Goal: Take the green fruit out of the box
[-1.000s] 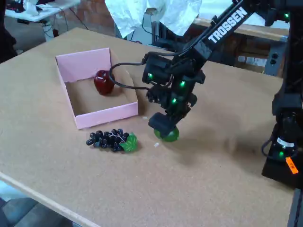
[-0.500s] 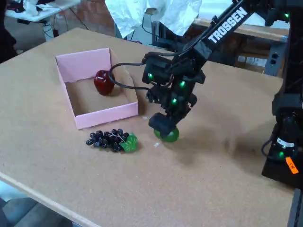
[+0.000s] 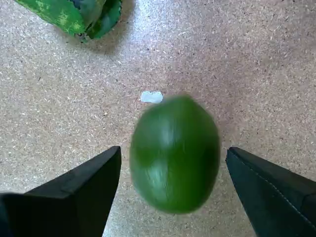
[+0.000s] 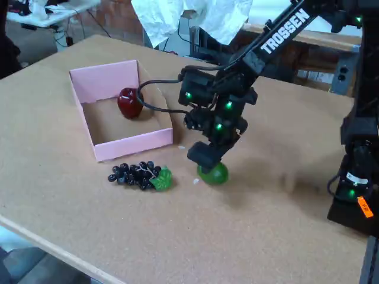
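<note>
The green fruit (image 4: 214, 173) lies on the tabletop outside the pink box (image 4: 134, 142), a little right of the box's near corner. My gripper (image 4: 206, 157) hovers just above it. In the wrist view the fruit (image 3: 175, 154) looks slightly blurred and sits between my two black fingers (image 3: 84, 190), with table showing in the gap on either side. My gripper (image 3: 173, 153) is open and touches nothing.
A red apple (image 4: 129, 102) rests inside the box. A dark grape bunch (image 4: 134, 174) with a green leaf (image 3: 74, 12) lies in front of the box, left of the fruit. A small white scrap (image 3: 151, 97) lies on the table beside the fruit.
My fingers have opened a little wider and the gripper has stayed at the same height. The green fruit rests on the table, slightly lower right in the fixed view.
</note>
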Robot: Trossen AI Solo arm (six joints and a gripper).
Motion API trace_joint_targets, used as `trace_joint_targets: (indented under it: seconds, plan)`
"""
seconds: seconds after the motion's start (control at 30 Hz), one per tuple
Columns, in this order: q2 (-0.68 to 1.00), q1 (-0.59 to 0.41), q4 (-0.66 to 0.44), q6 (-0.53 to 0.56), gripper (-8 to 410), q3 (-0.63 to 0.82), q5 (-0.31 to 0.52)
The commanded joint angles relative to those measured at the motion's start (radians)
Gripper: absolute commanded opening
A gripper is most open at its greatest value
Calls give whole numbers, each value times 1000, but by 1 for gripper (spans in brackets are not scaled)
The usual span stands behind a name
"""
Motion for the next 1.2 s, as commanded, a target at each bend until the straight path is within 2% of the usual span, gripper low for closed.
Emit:
trace_joint_targets:
  seconds: [0.0, 0.9, 1.0, 1.17]
  plan:
    - [0, 0, -1, -1, 294, -2, 0]
    - [-2, 1, -7, 4, 294, 5, -4]
    - [-7, 1, -36, 8, 294, 23, -10]
    - [-14, 3, -150, 13, 294, 83, -11]
